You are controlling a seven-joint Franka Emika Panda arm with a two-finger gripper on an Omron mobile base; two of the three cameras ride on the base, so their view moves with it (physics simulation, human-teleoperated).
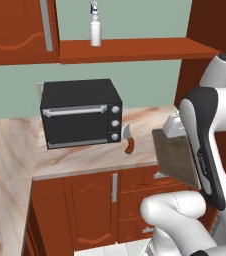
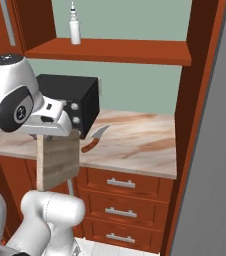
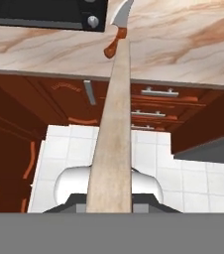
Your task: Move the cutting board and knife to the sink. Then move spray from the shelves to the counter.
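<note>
One of the task's things, the cutting board (image 2: pixel 58 160), hangs edge-down at lower left of the right base view, pinched by the pincer (image 2: pixel 52 135) above the cabinet fronts, not yet at any sink. At frame centre the knife (image 1: pixel 129 140) lies on the tabletop (image 2: pixel 140 142) beside the black oven (image 1: pixel 81 113), and the spray (image 1: pixel 95 30) stands on the shelves (image 1: pixel 135 49) at the top; I judge both moves are left.

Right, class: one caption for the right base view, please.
Gripper holds the cutting board off the counter; knife lies beside the oven.
</note>
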